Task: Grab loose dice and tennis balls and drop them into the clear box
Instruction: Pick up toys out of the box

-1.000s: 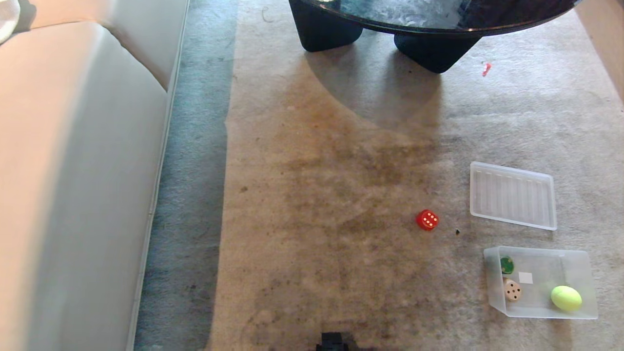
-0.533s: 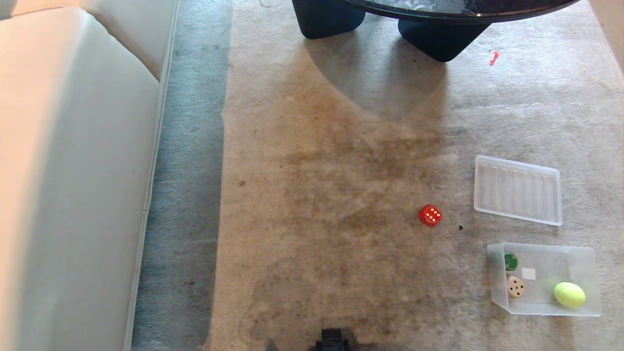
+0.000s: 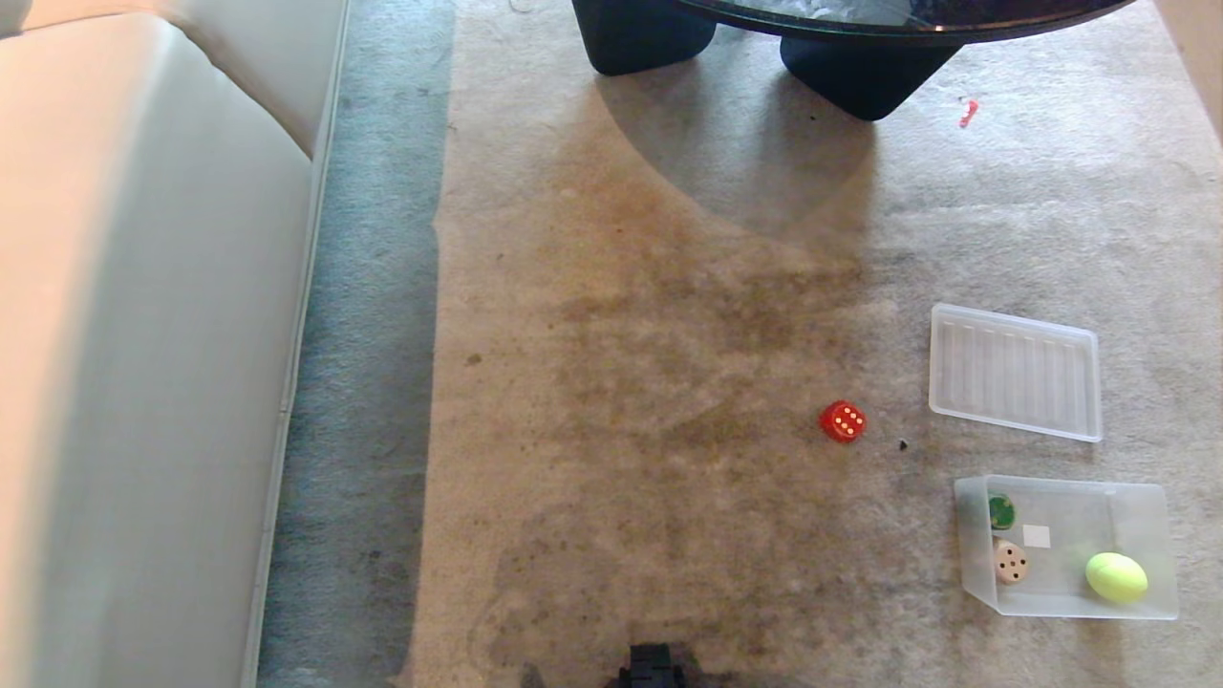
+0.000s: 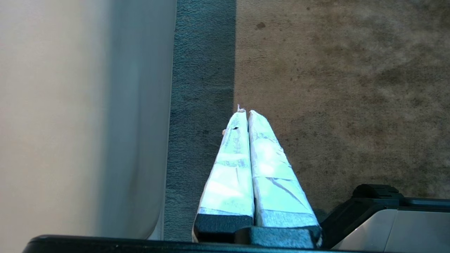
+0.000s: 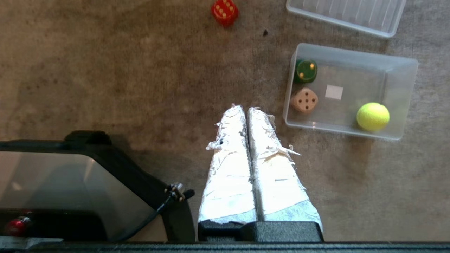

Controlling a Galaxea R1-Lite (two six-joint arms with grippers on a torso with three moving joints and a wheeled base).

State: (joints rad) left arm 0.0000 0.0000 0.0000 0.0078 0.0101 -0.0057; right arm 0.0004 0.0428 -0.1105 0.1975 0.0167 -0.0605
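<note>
A red die (image 3: 842,421) (image 5: 224,11) lies loose on the rug, left of the clear box (image 3: 1137,612) (image 5: 351,52). Inside the box sit a green die (image 3: 1001,511) (image 5: 306,70), a beige die (image 3: 1010,562) (image 5: 304,100) and a tennis ball (image 3: 1115,577) (image 5: 373,116). My right gripper (image 5: 245,108) hangs shut and empty above the rug, beside the box's near left corner. My left gripper (image 4: 245,112) is shut and empty over the rug's edge by the sofa. Neither gripper shows in the head view.
A flat ribbed clear lid (image 3: 1015,373) lies on the rug beyond the box. A dark round coffee table (image 3: 841,57) stands at the far end. A pale sofa (image 3: 143,334) runs along the left. My base (image 3: 654,666) shows at the bottom edge.
The whole head view shifted slightly during the first half second as the camera tilted, then held still. Nothing on the rug moved.
</note>
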